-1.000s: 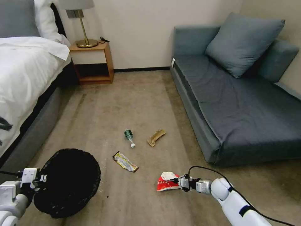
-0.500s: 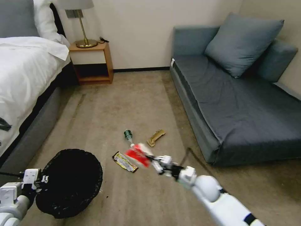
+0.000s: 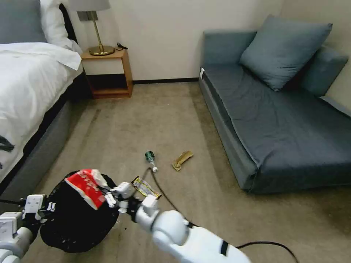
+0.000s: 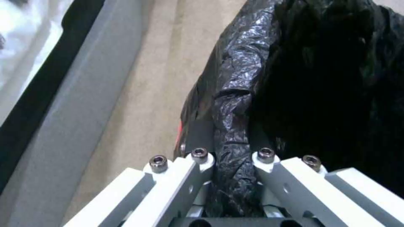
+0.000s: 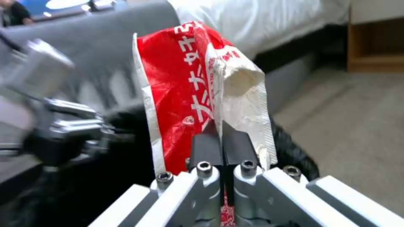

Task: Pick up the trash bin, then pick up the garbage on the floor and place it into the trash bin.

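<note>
The trash bin (image 3: 78,223), lined with a crinkled black bag (image 4: 320,82), hangs at lower left with my left gripper (image 3: 49,208) shut on its rim (image 4: 229,157). My right gripper (image 3: 109,199) is shut on the red-and-white wrapper (image 3: 86,186) and holds it over the bin's opening; the wrist view shows the wrapper (image 5: 198,91) pinched between the black pads (image 5: 206,148). On the carpet lie the yellow-and-black wrapper (image 3: 146,188), the clear bottle (image 3: 150,159) and the brown paper wrapper (image 3: 181,160).
A bed (image 3: 29,95) runs along the left, with a wooden nightstand (image 3: 108,73) and lamp (image 3: 95,33) at the back. A grey sofa (image 3: 278,120) takes up the right. My right arm's cable (image 3: 256,244) trails over the carpet.
My right gripper has lifted the red-and-white wrapper off the floor at lower right and swung it left, across the carpet, to above the bin. The left arm and bin have barely moved.
</note>
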Available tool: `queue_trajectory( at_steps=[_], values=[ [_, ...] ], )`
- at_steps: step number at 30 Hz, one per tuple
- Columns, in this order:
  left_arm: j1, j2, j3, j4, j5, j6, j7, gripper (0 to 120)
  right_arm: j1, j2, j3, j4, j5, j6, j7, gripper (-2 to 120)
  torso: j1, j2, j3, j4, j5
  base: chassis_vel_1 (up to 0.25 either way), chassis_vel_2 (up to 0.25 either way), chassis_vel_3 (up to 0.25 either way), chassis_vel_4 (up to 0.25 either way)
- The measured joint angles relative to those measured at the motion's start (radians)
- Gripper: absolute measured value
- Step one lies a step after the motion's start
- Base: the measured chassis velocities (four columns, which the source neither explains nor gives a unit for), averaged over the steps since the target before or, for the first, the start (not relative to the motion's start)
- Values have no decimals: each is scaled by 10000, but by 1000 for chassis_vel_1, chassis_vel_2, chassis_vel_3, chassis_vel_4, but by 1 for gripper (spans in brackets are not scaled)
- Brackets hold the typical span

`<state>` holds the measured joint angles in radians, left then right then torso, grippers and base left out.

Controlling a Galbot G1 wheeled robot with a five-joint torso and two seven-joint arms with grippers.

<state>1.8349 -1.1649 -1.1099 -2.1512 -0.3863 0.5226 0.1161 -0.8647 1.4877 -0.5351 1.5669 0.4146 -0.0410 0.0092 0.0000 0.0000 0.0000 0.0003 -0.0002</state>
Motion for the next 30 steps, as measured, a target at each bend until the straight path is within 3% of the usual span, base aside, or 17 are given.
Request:
queue_trajectory(
  at_steps=[3,10,16,18,26,30],
  values=[
    [-8,-2,10,-41,-2,10,4,5,30,238,-12,-281,-34,-90,152,5,0,0,0,-2,0,0,0,0,0],
    [-124,57,82,-48,-2,70,14,5,-102,205,-13,-478,-697,-5,47,32,0,-1,0,-3,0,0,0,0,0],
    [-150,74,120,-13,-5,76,15,5,-320,55,179,-74,-922,26,5,56,0,-1,0,-3,1,0,0,0,0],
    [-164,78,107,37,-9,77,15,5,-388,-13,292,76,-958,25,6,59,0,0,0,-3,2,0,0,0,0],
    [-360,140,-168,527,-235,77,15,5,-1360,-1179,1840,1107,-1784,313,-143,91,0,0,0,-3,3,0,0,0,0],
    [-392,180,-263,691,-281,75,25,5,-1569,-1540,2265,1019,-2188,479,-246,98,0,0,0,-5,5,0,0,0,0]
  ],
)
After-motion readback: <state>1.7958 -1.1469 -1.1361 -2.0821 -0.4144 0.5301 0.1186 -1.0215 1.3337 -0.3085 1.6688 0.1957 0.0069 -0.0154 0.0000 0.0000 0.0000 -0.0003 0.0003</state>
